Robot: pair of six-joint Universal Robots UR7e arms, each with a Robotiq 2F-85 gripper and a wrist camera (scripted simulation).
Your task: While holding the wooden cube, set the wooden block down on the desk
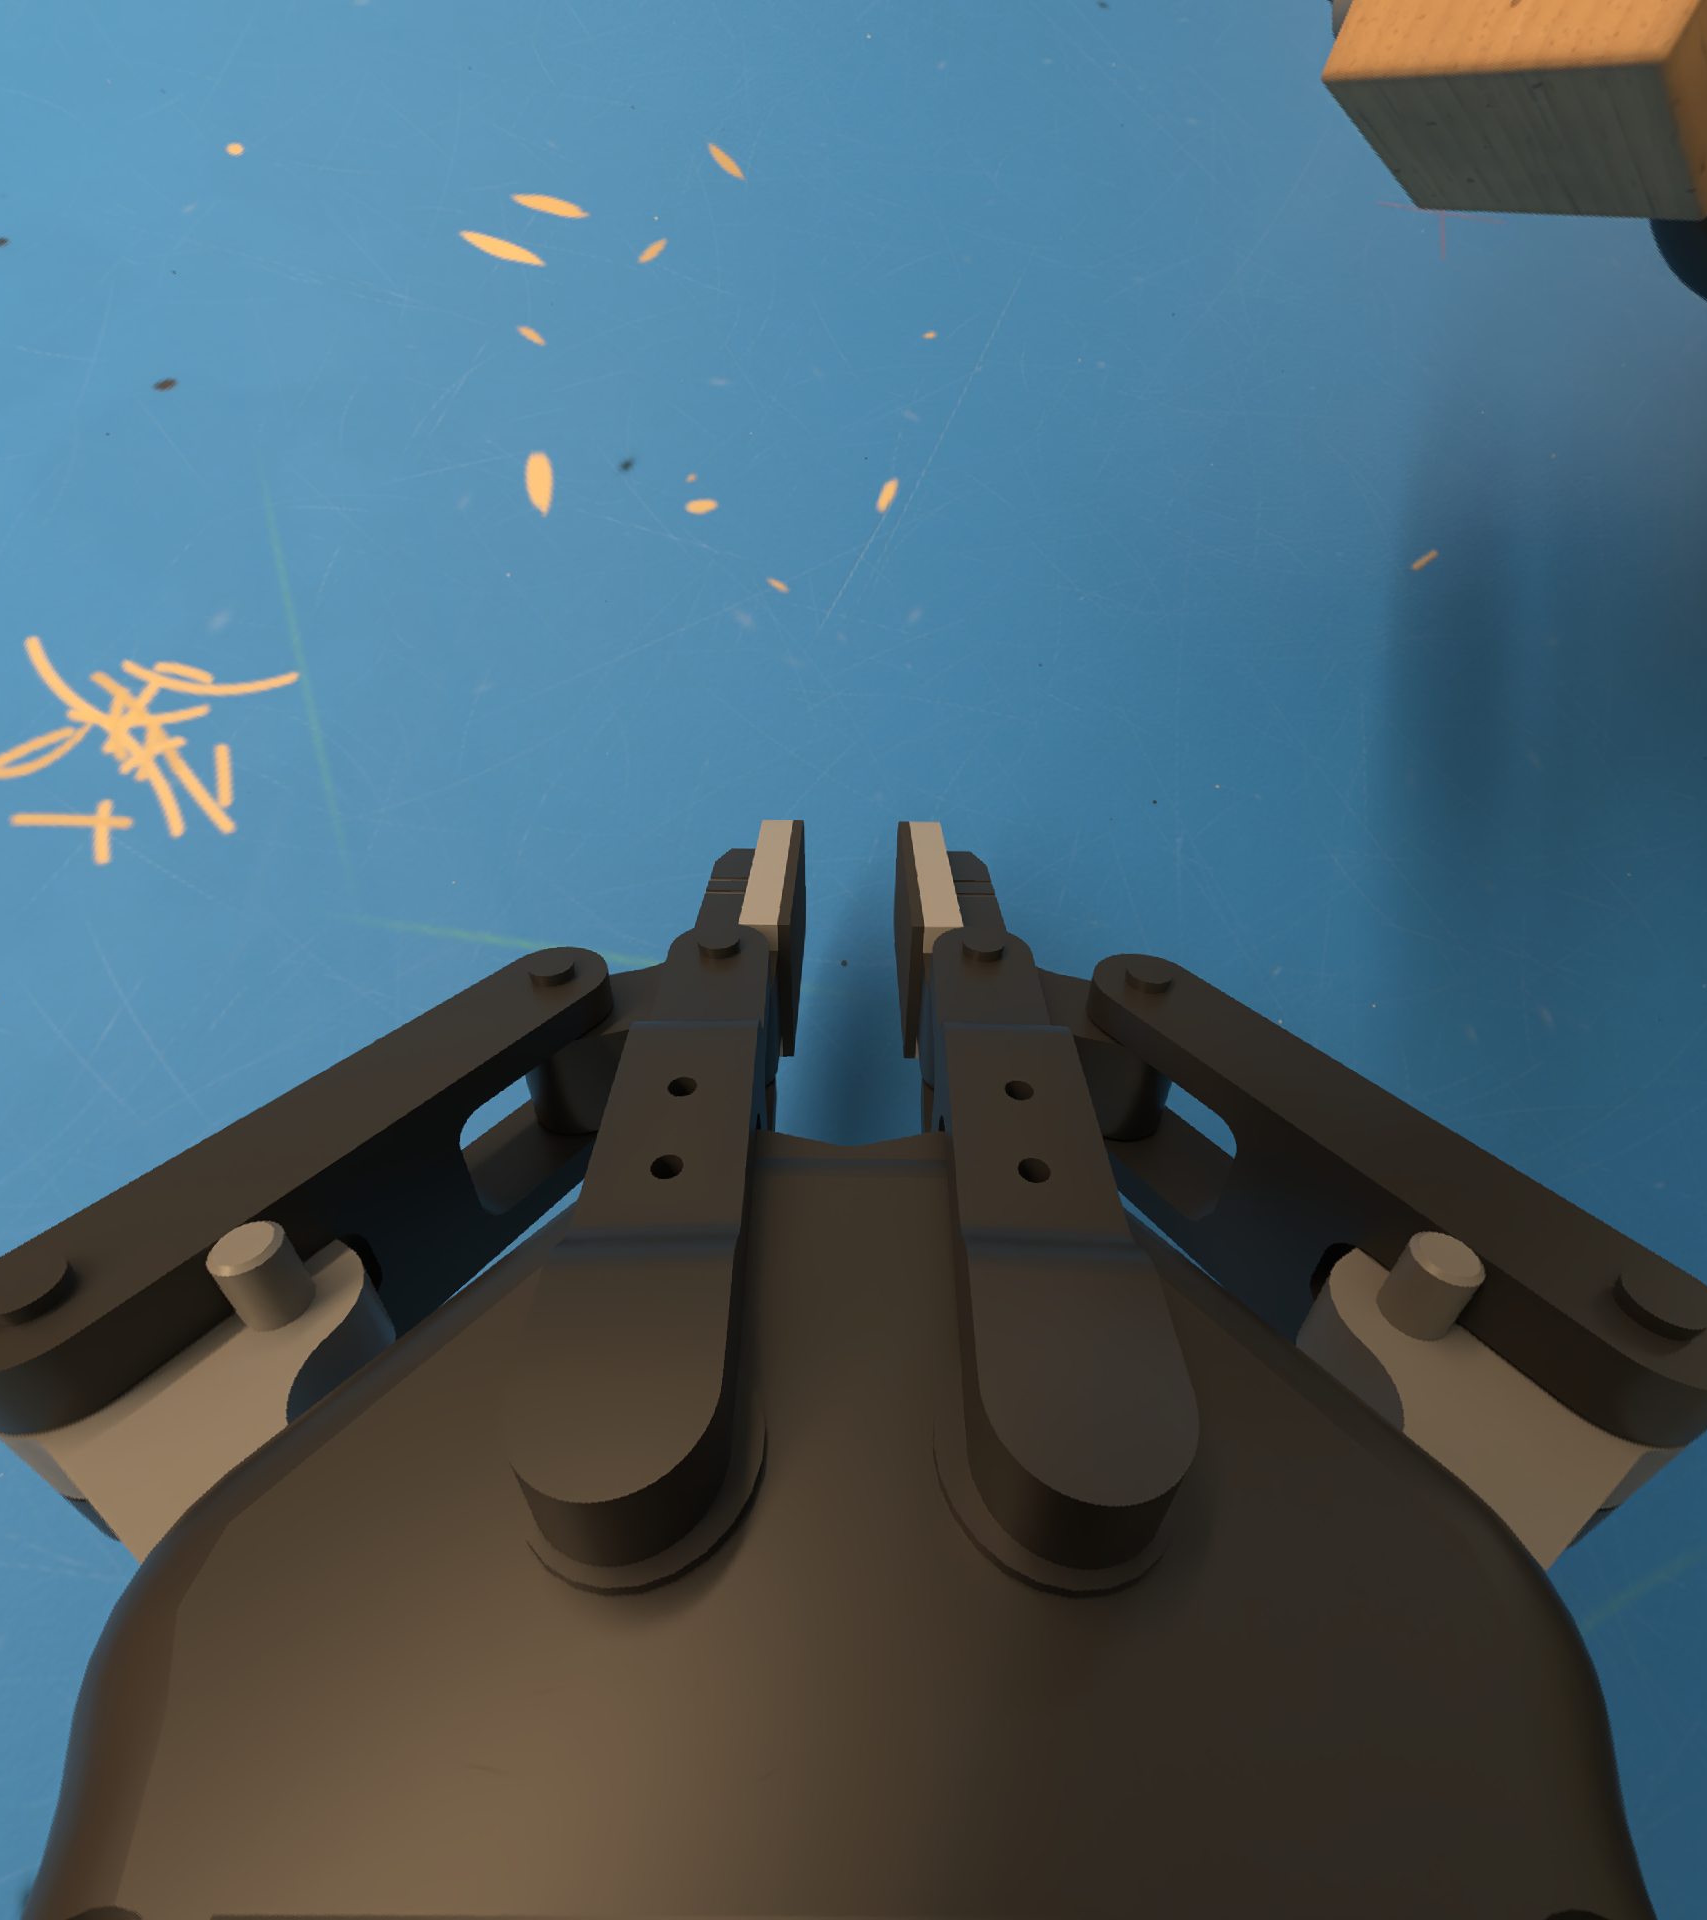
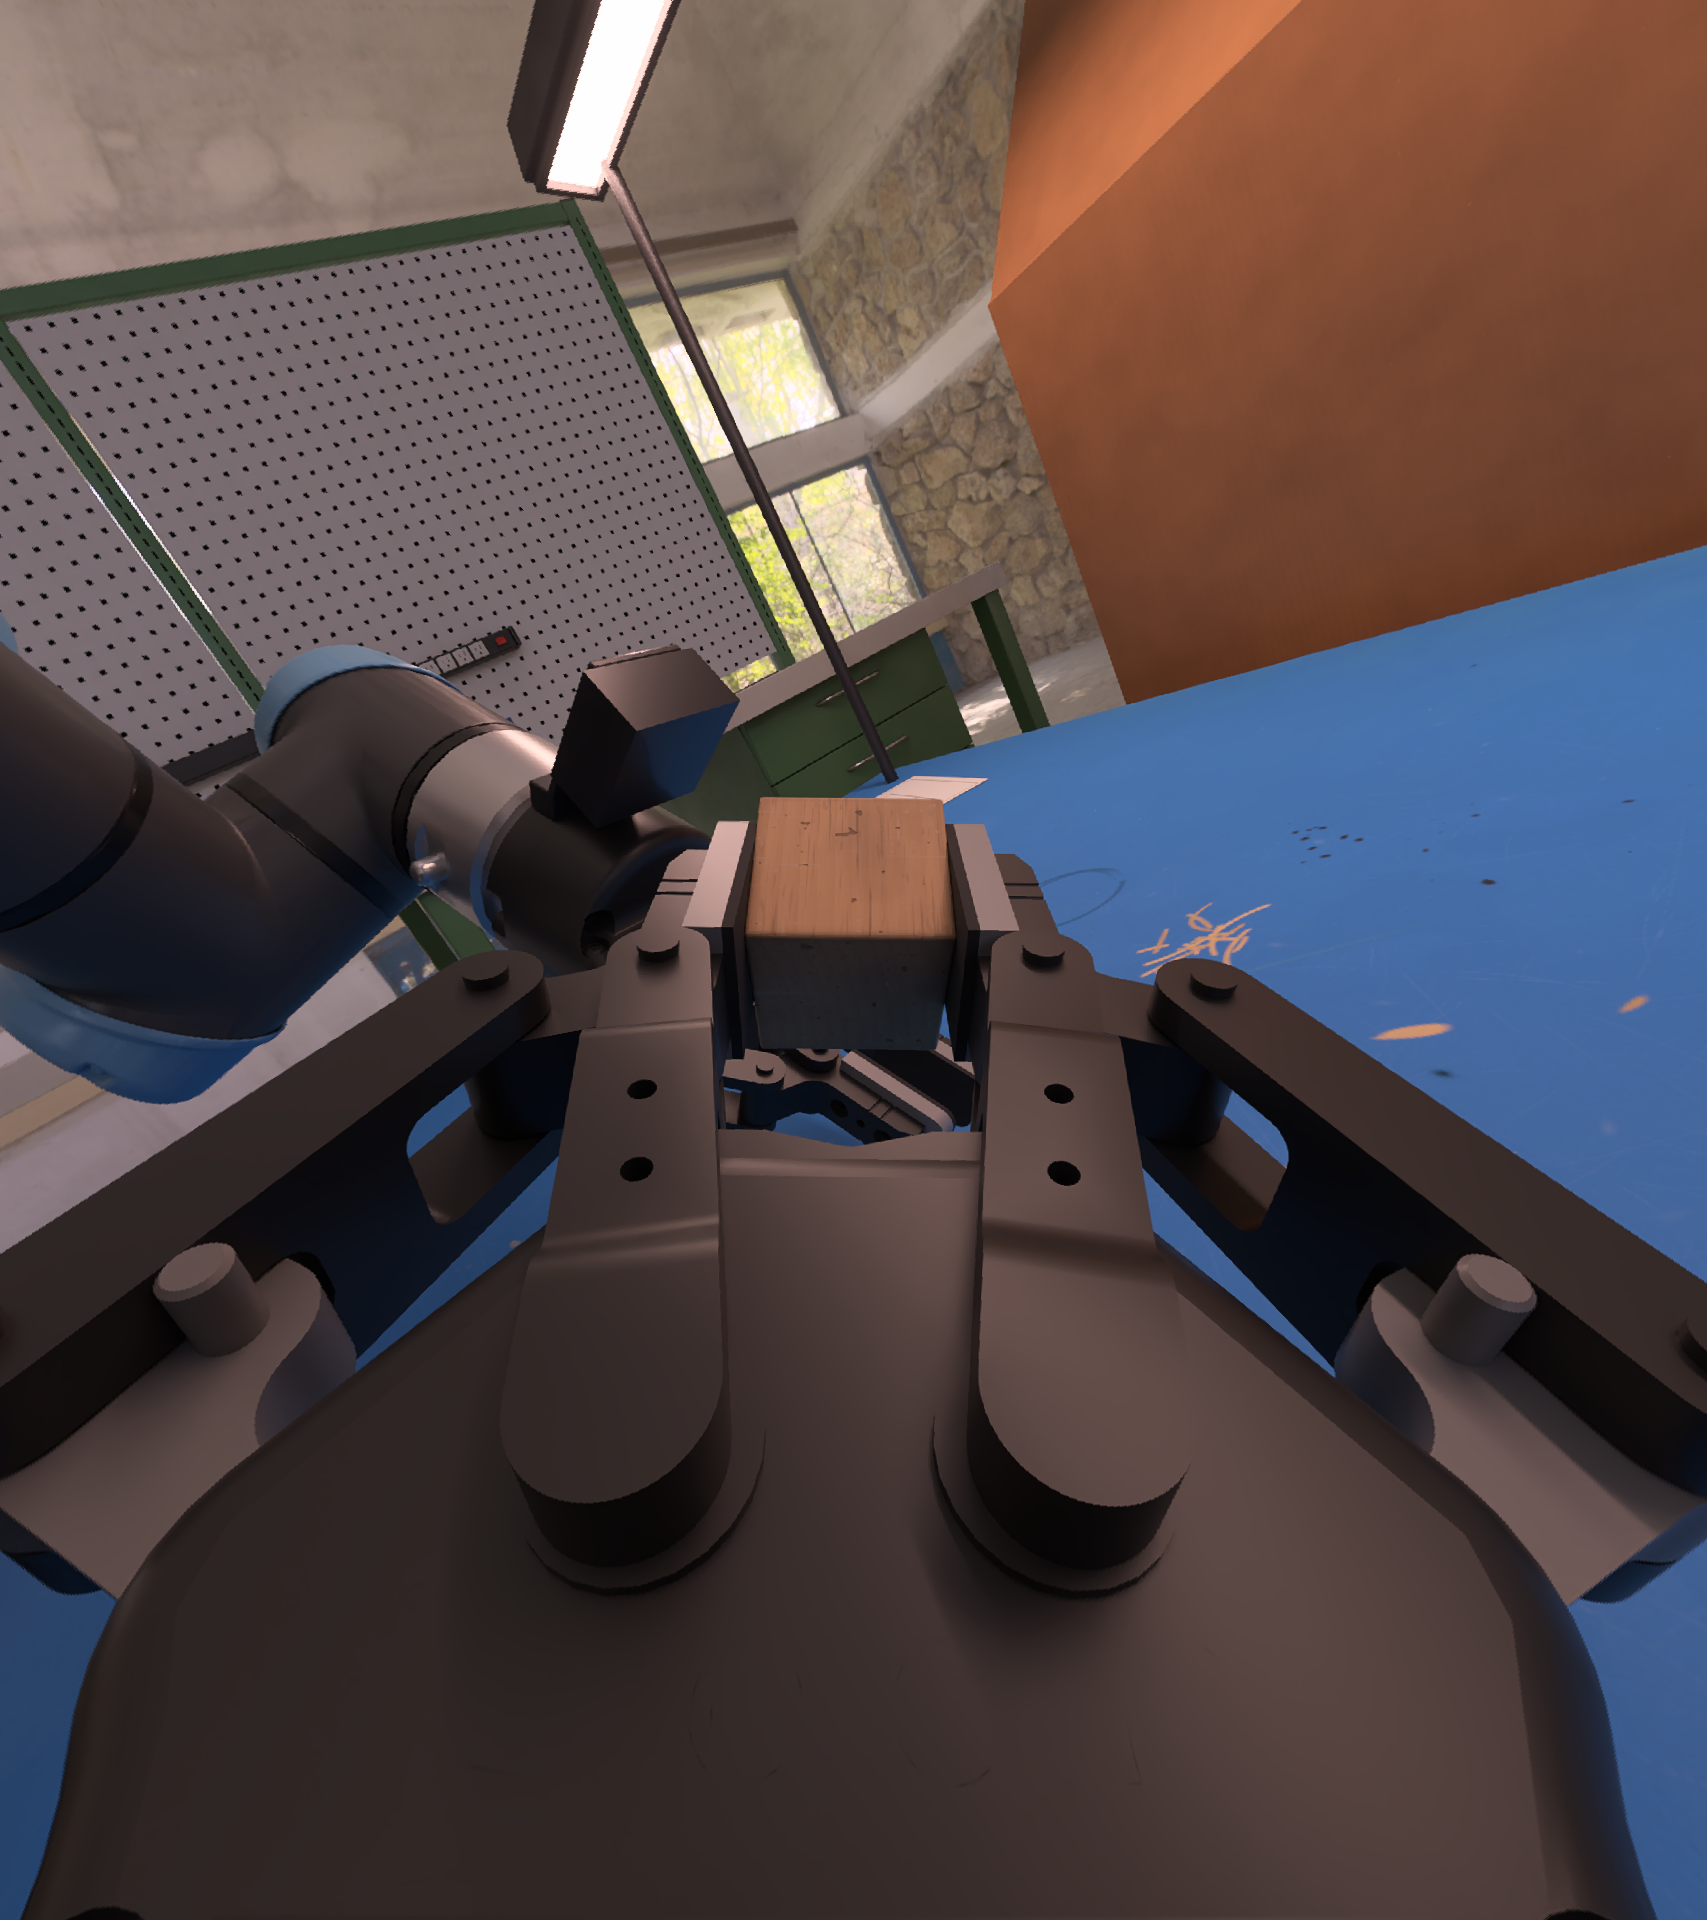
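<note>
The wooden cube (image 2: 847,878) is clamped between the two fingers of the right gripper (image 2: 849,894), raised above the blue desk (image 2: 1451,831). The left gripper (image 1: 850,883) points down at the desk; its fingers stand a little apart with nothing between them. Orange scratch marks (image 1: 116,743) lie nearby.

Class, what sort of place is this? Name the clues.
Probably a workshop: a pegboard wall, a green drawer cabinet, and a scuffed blue desk flecked with orange paint marks.
</note>
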